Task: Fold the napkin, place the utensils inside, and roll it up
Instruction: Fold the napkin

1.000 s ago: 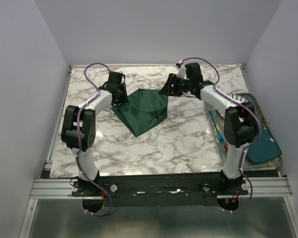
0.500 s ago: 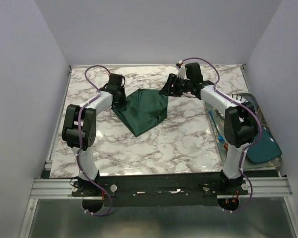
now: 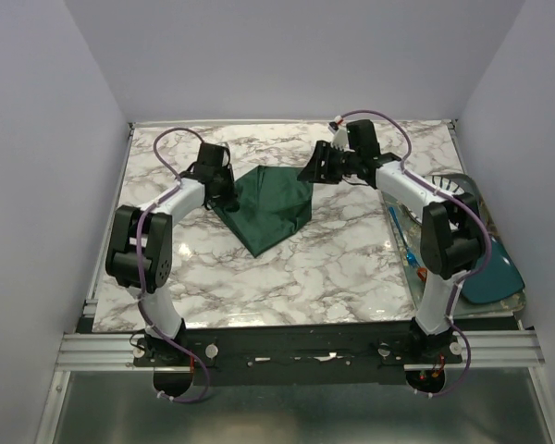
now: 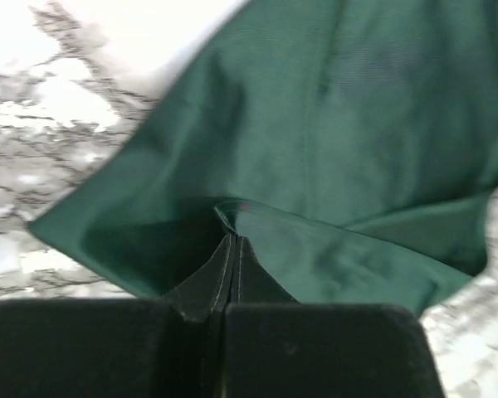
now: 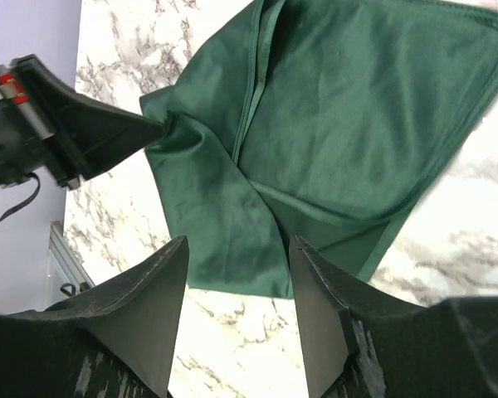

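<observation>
- The napkin (image 3: 270,208) lies on the marble worktop (image 3: 305,273), towards the far side and about midway between your two arms.
- From above, the cloth is folded over on itself into a rough triangle. One point aims at the near edge, and the broad side faces the back wall.
- In the right wrist view a hemmed edge runs across the green cloth, so one layer lies on top of another there. The layers do not line up exactly.
- Your left end effector (image 4: 232,249) is closed on the napkin's left corner. Its own camera shows the two fingers pressed together with a small pleat of cloth caught at their tips.
- The right wrist view shows the same grip from the other side. The left fingers come to a point against the cloth's corner, and the fabric puckers there.
- Your right end effector (image 5: 237,245) is spread wide and has hold of nothing. Green cloth and marble both show in the gap between its two fingers.
- From above, that right end effector sits at the napkin's far right corner. It does not touch the cloth.
- A teal dish (image 3: 492,276) sits in a tray on the right side of the worktop, well apart from the napkin and partly hidden by your right arm.
</observation>
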### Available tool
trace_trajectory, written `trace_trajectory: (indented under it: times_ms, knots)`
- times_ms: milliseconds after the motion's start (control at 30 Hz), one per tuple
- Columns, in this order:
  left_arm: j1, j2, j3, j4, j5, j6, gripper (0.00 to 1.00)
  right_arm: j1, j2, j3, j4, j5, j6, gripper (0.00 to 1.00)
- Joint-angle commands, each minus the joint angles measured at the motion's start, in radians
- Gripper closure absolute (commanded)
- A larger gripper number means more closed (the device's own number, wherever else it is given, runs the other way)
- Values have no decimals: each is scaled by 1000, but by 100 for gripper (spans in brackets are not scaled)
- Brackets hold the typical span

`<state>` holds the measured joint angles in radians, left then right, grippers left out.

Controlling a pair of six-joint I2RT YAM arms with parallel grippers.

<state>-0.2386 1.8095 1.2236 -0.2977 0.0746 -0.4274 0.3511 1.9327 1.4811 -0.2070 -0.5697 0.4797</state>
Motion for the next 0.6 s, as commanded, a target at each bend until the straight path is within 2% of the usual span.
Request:
trace_trajectory:
  times_ms: [0,133,267,400,500,567]
  knots:
    - [-42,-139,-119,112,194,-76,100,-8,-126,-63,-38,63,10,40]
    - [-108,-223,-255,248,315,-161,100,-15,-188,-99,-84,114,-24,40]
    - [-195,-274,-341,292,332,-227,100,-18,-241,-159,-123,154,-41,39]
    - [-289,-285,-419,442,384,-330,100,-17,-285,-223,-132,188,-47,39]
    - [-385,-277,-447,476,386,-353,100,-18,-302,-271,-144,209,-72,39]
    - [-428,-272,-458,497,384,-373,97,-18,-311,-292,-147,215,-90,39]
